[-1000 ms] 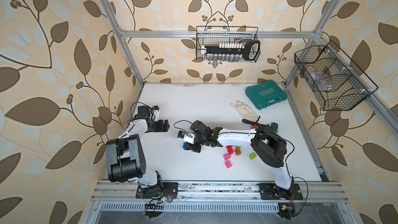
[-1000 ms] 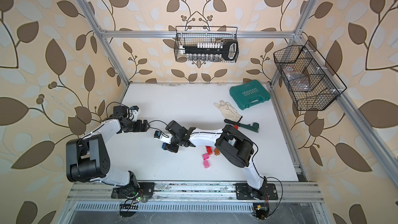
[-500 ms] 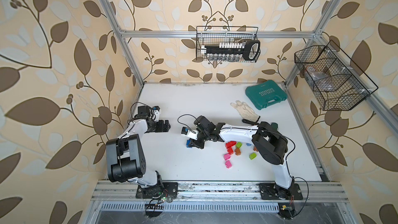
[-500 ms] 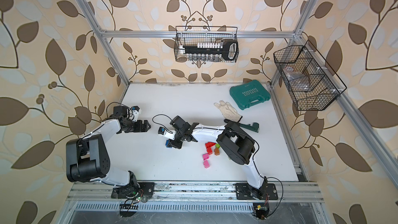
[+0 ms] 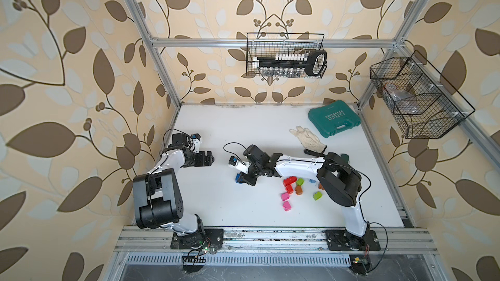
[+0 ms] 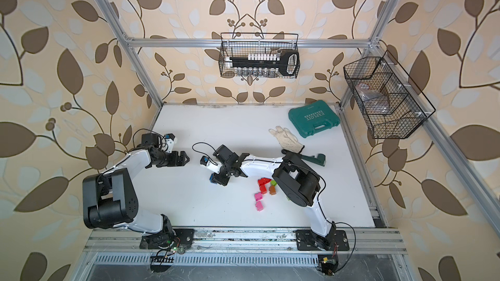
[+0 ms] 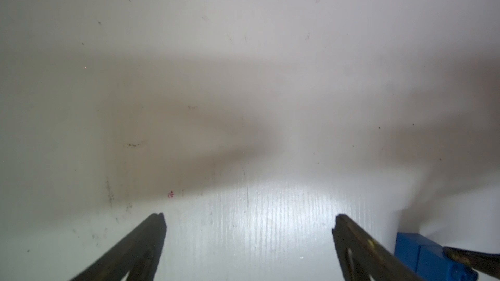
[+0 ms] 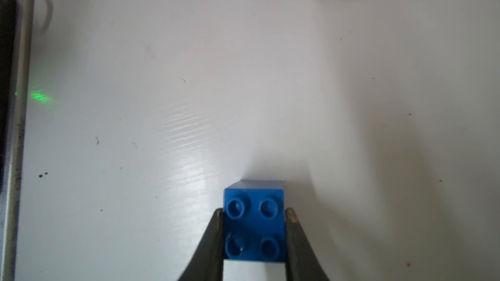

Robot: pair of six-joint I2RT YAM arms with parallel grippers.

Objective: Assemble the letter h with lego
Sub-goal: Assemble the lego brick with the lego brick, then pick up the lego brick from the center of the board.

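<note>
Left of the loose lego pile (image 5: 290, 182), over the white counter (image 5: 243, 125), right fingers (image 8: 212, 239) pinch a blue brick (image 8: 254, 228) by two opposite sides (studs facing the wrist camera). Left fingers (image 7: 140, 247), farther left of the pile and apart from the brick, stand spread wide, empty.

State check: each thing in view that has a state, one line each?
left gripper: open, empty.
right gripper: shut on blue brick.
blue brick: gripped; whether lifted, cannot tell.
loose bricks: scattered on the table, no h yet.
teal case: closed.
white glove: lying flat.
</note>
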